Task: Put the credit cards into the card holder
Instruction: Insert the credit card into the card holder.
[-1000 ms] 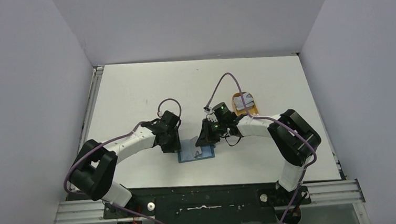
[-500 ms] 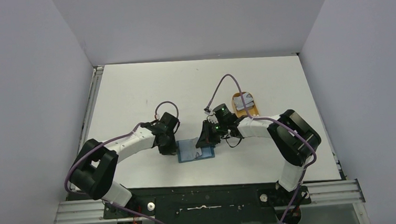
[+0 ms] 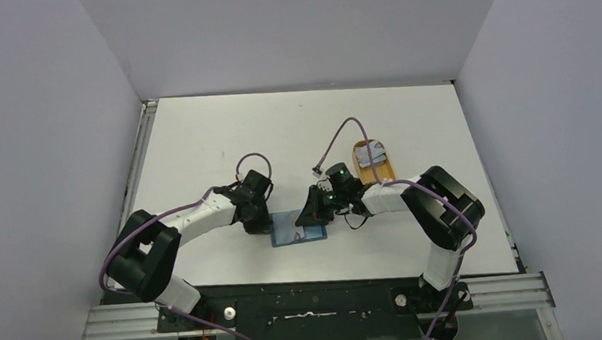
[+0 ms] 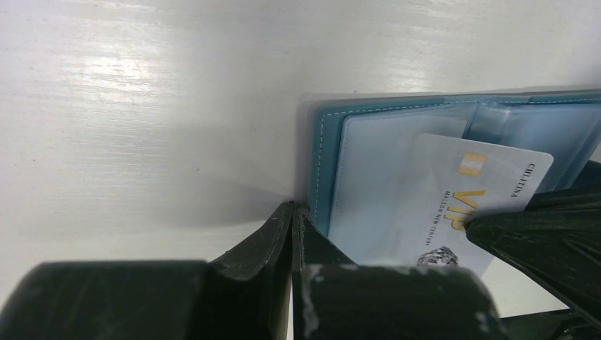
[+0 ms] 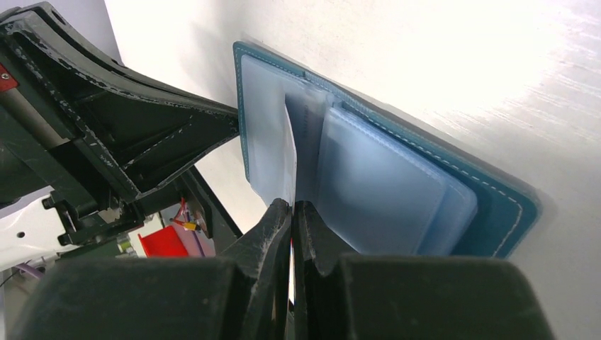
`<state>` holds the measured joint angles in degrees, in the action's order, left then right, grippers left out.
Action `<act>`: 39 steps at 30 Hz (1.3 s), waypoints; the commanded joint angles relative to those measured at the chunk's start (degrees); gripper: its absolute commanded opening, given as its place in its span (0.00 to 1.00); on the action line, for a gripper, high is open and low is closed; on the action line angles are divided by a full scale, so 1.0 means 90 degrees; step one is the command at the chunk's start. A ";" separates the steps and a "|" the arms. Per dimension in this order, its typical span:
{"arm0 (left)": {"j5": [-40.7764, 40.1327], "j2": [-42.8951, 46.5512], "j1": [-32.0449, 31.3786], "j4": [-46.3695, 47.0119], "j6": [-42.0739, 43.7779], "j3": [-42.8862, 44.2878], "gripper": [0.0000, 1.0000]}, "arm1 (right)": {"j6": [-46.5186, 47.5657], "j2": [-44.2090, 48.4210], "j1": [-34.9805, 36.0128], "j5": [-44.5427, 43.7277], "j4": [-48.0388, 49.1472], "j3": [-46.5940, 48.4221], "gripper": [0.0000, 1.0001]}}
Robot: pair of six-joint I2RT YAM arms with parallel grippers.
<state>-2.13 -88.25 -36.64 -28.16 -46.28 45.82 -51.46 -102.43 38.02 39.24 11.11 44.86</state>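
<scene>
The teal card holder lies open on the table between both arms, clear sleeves up. My right gripper is shut on a whitish credit card, seen edge-on, its far end between the sleeves. From the left wrist the same credit card shows gold VIP lettering and lies slanted over a sleeve. My left gripper is shut on nothing, its tips against the card holder's outer edge. More credit cards lie in an orange tray.
The orange oval tray stands to the right of and behind the card holder, close to the right arm's forearm. White walls enclose the table on three sides. A metal rail runs along the near edge.
My left gripper has shut and moved in against the card holder's edge. The right gripper, still gripping the card, has shifted slightly down toward the card holder.
</scene>
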 commanded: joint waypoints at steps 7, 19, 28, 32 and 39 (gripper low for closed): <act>0.0217 -0.0325 0.0009 0.0307 -0.0092 -0.0248 0.00 | -0.0266 -0.0178 0.0154 -0.0513 0.0700 -0.0248 0.00; 0.0237 -0.0331 0.0009 0.0360 -0.0102 -0.0287 0.00 | -0.0317 -0.0330 0.0325 -0.0582 0.0694 -0.0151 0.00; 0.0237 -0.0338 0.0009 0.0414 -0.0121 -0.0316 0.00 | -0.0443 -0.0367 0.0353 -0.0701 0.0767 -0.0087 0.00; 0.0237 -0.0337 0.0009 0.0413 -0.0121 -0.0325 0.00 | -0.0454 -0.0333 0.0346 -0.0768 0.0748 -0.0058 0.00; 0.0237 -0.0343 0.0017 0.0405 -0.0111 -0.0326 0.00 | -0.0454 -0.0232 0.0339 -0.0892 0.0592 0.0004 0.00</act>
<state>0.14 -88.64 -36.51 -24.93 -47.35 45.25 -56.42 -104.57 40.60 36.71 17.87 43.64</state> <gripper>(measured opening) 0.003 0.029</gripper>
